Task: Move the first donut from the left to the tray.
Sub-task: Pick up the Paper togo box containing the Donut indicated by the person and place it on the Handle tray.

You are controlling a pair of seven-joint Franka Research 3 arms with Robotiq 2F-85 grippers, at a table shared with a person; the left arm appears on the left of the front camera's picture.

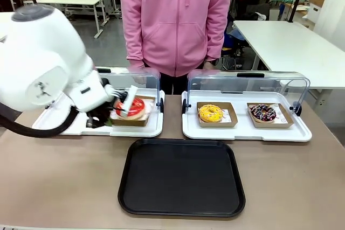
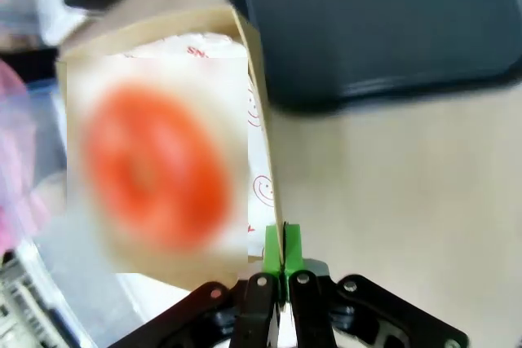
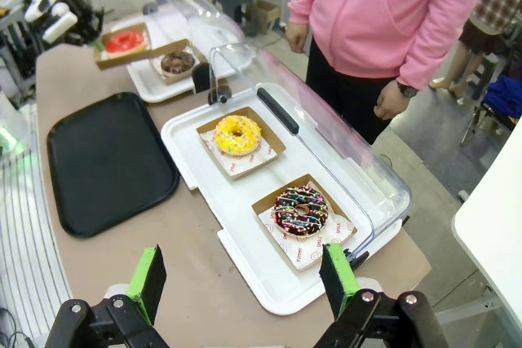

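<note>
Now the left tool (image 2: 282, 252) pinches the edge of the brown holder under the red donut (image 1: 131, 107), lifted by the white display tray (image 1: 139, 131). Next, carry it level to the black tray (image 1: 182, 179).

Glossy red glazed donut (image 1: 131, 107), brown cardboard holder (image 1: 129, 120); smooth black plastic tray (image 1: 181, 208).
</note>
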